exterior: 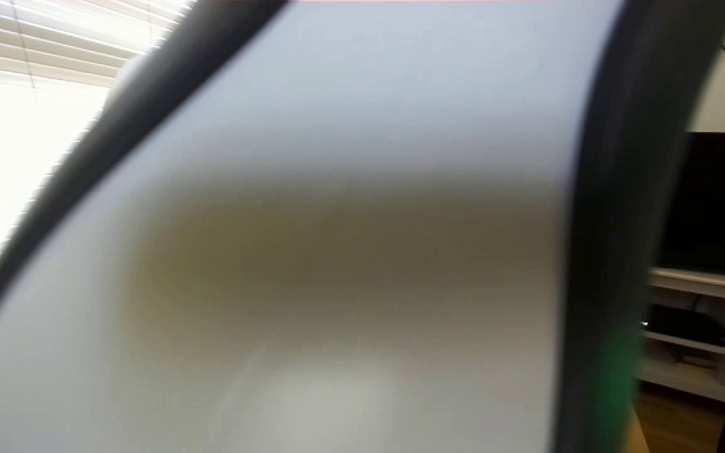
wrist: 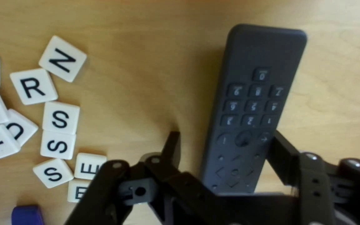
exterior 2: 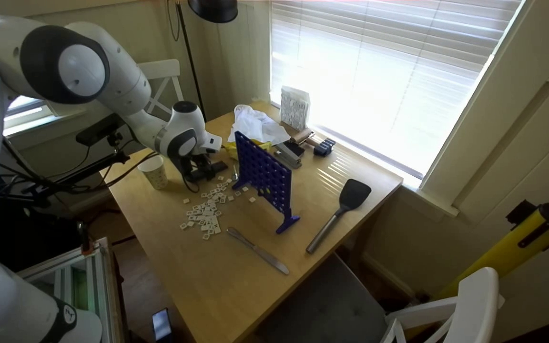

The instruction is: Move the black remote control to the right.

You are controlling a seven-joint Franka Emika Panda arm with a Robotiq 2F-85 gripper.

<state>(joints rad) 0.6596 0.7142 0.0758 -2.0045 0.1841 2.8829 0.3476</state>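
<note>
The black remote control (wrist: 252, 106) lies on the wooden table in the wrist view, its number keys upside down in the picture. My gripper (wrist: 224, 134) is open around its lower half. The right finger is against or very close to the remote's right edge; contact cannot be told. A gap of bare table lies between the left finger and the remote. The gripper body hides the remote's near end. In an exterior view the gripper (exterior 2: 196, 172) is low at the table's far-left part, with the dark end of the remote (exterior 2: 219, 166) showing beside it.
White letter tiles (exterior 2: 205, 212) lie near the gripper. A blue grid game frame (exterior 2: 265, 176) stands to its right. A patterned cup (exterior 2: 154, 172), a knife (exterior 2: 258, 250), a spatula (exterior 2: 339, 214) and a stapler (exterior 2: 288, 156) are on the table. A blurred close white-and-black surface (exterior: 350, 82) blocks an exterior view.
</note>
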